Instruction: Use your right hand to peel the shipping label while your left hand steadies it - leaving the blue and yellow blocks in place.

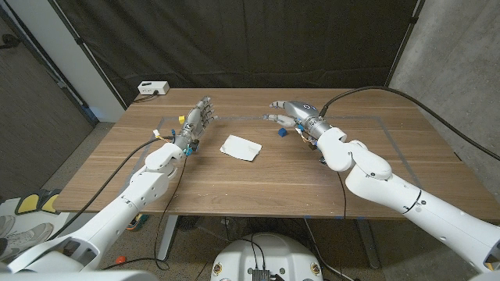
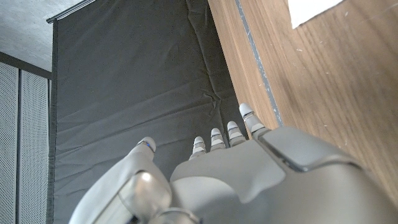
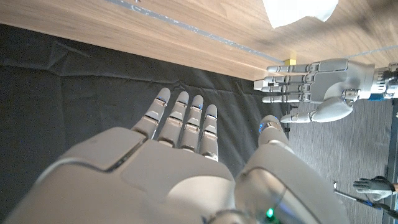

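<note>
The white shipping label point(image 1: 241, 147) lies a little crumpled on the wooden table point(image 1: 234, 183), between my two hands. My left hand point(image 1: 199, 117) hovers to the label's left and further back, fingers straight and apart, holding nothing. A small yellow block point(image 1: 180, 119) sits just beside it. My right hand point(image 1: 289, 113) hangs to the label's right, fingers spread and empty, with the blue block point(image 1: 282, 133) just below its fingers. The right wrist view looks past my right hand point(image 3: 186, 162) to the label point(image 3: 298, 11), the yellow block point(image 3: 290, 60) and my left hand point(image 3: 323, 81). The left wrist view shows my left hand point(image 2: 249, 180) and a corner of the label point(image 2: 311, 9).
A white box point(image 1: 152, 88) sits on the table's far left corner. A thin tape outline point(image 1: 391, 119) frames the work area. A black curtain point(image 1: 258, 47) hangs behind, and a thick cable point(image 1: 406, 97) runs to my right arm.
</note>
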Robot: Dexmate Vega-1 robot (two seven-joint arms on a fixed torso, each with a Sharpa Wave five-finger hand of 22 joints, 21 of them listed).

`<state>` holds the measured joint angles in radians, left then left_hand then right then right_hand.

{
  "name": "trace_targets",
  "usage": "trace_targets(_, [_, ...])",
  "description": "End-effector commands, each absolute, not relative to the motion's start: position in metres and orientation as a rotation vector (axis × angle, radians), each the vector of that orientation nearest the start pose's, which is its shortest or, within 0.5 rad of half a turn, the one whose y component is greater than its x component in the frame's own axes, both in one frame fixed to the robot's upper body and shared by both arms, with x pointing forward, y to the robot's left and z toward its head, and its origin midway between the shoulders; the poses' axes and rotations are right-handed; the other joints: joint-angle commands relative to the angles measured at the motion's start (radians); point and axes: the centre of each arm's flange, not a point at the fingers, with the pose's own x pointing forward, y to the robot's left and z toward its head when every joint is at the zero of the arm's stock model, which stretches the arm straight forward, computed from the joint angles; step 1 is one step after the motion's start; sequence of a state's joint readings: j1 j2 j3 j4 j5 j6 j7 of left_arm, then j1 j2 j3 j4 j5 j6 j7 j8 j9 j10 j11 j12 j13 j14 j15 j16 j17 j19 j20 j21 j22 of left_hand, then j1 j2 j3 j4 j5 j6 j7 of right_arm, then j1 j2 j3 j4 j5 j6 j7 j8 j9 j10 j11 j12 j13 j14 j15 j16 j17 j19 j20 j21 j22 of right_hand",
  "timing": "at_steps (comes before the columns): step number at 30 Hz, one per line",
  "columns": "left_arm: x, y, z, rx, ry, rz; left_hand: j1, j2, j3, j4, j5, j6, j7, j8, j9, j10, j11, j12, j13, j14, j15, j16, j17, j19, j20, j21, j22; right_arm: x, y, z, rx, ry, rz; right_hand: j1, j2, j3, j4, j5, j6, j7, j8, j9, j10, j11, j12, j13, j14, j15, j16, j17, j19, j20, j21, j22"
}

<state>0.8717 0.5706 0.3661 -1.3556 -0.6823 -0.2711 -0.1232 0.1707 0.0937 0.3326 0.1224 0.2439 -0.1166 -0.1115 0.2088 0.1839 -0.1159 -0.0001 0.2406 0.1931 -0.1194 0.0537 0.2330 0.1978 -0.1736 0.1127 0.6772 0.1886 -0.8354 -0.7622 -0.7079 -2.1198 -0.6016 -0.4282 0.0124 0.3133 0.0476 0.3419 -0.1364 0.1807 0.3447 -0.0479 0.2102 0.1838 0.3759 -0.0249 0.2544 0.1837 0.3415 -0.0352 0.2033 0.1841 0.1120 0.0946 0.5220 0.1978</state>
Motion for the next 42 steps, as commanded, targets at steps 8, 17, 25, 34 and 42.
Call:
trace_targets(8, [0.637,0.294,-0.027,0.006,-0.591,-0.314,0.012,0.001,-0.001,-0.006,-0.003,0.004,0.002,0.005,0.003,0.005,0.001,0.004,0.003,0.009,-0.001,0.002,0.003,-0.104,0.006,0.002,0.005,0.534,-0.096,0.0,-1.467,-0.625,0.115,0.087,0.016,0.03,-0.032,0.012,-0.014,0.0,-0.008,0.004,-0.02,-0.001,-0.014,0.006,-0.022,-0.002,-0.011,-0.001,-0.004,-0.006,-0.008,0.002])
trace_targets(17, [0.638,0.292,-0.026,0.008,-0.588,-0.32,0.013,0.002,-0.001,-0.007,-0.004,0.004,0.0,0.003,0.003,0.005,0.0,0.003,0.003,0.008,-0.001,0.0,0.004,-0.104,0.006,0.0,0.005,0.541,-0.093,-0.009,-1.481,-0.571,0.134,0.071,0.013,0.015,-0.008,0.004,-0.024,0.002,-0.014,0.005,-0.034,0.002,-0.022,0.007,-0.036,-0.002,-0.011,0.006,-0.007,-0.011,-0.012,0.004])
trace_targets(25, [0.64,0.291,-0.025,0.009,-0.586,-0.324,0.014,0.002,-0.002,-0.007,-0.005,0.005,0.001,0.001,0.003,0.006,-0.001,0.001,0.004,0.01,-0.002,-0.001,0.004,-0.104,0.006,-0.001,0.005,0.547,-0.085,-0.019,-1.515,-0.548,0.117,0.055,0.003,0.002,0.001,0.002,-0.016,0.0,-0.011,0.005,-0.025,0.003,-0.02,0.007,-0.036,-0.002,-0.009,0.008,-0.005,-0.013,-0.012,0.004])
trace_targets(34, [0.642,0.292,-0.024,0.007,-0.586,-0.323,0.015,0.002,-0.002,-0.007,-0.006,0.006,0.0,0.0,0.003,0.005,-0.001,0.0,0.004,0.01,-0.001,-0.002,0.004,-0.103,0.006,-0.002,0.005,0.554,-0.078,-0.025,-1.537,-0.547,0.132,0.065,-0.02,-0.009,-0.008,0.008,-0.015,0.004,-0.012,0.005,-0.029,0.003,-0.023,0.008,-0.068,-0.008,-0.02,0.004,-0.013,-0.025,-0.017,0.004])
trace_targets(42, [0.646,0.294,-0.023,0.005,-0.584,-0.323,0.016,0.002,-0.002,-0.007,-0.007,0.007,0.002,-0.001,0.003,0.003,0.002,-0.002,0.004,0.01,-0.001,-0.003,0.005,-0.104,0.007,-0.004,0.005,0.558,-0.067,-0.03,-1.576,-0.551,0.125,0.108,-0.018,0.0,-0.025,0.019,-0.026,0.008,-0.014,0.006,-0.021,-0.009,-0.02,0.01,-0.084,-0.018,-0.021,0.002,-0.025,-0.037,-0.024,0.004])
